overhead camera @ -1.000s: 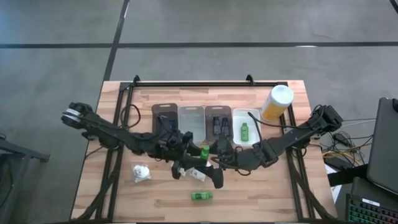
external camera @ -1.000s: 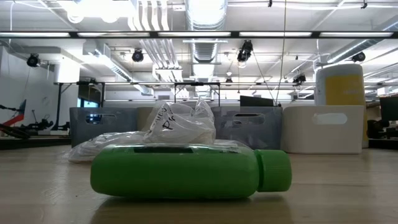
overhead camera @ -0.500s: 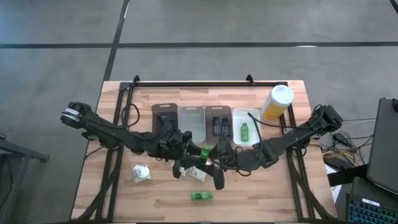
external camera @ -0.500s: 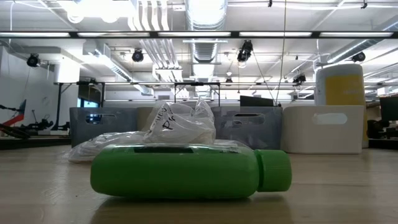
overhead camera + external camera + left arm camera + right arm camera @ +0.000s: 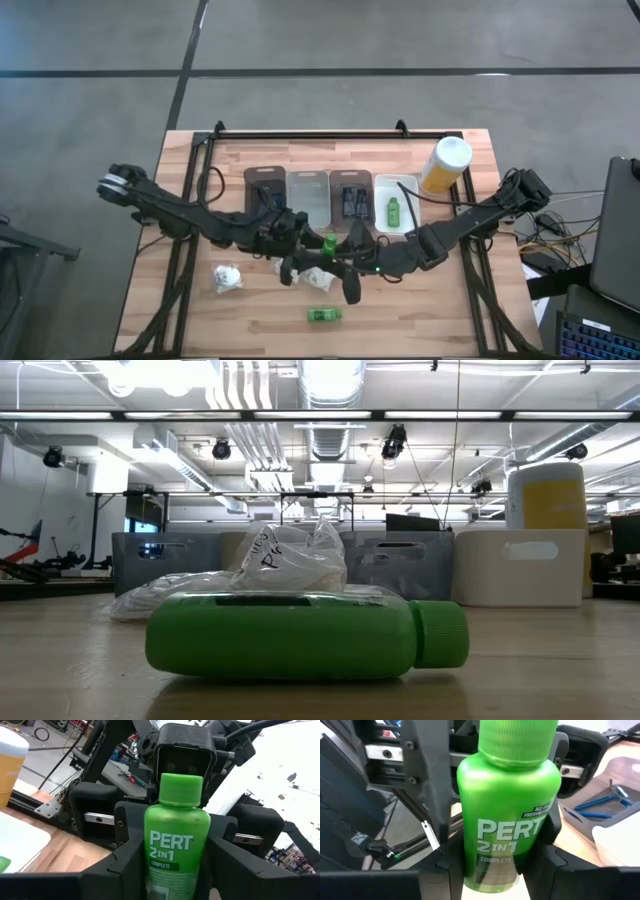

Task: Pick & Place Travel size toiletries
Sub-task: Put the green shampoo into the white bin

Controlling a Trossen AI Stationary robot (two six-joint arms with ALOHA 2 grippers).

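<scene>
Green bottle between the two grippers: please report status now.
Green bottle upright at table centre, right gripper shut on it, left gripper opening to let go. Second green bottle lying on table near front edge. Nothing blocking.

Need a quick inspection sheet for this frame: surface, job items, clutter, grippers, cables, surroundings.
Surface: wooden table, four trays in a row at the back.
Job's things: held green bottle at table centre; second green bottle lying near the front edge; third green bottle in the white tray; white wrapped bundle front-left.
Clutter: tall yellow bottle back-right.
Grippers: right gripper closed on the held bottle, left gripper opening to let go of it, a handover pose.
Cables: bundle off the table's right side.
Surroundings: laptop at right; grey floor.
</scene>
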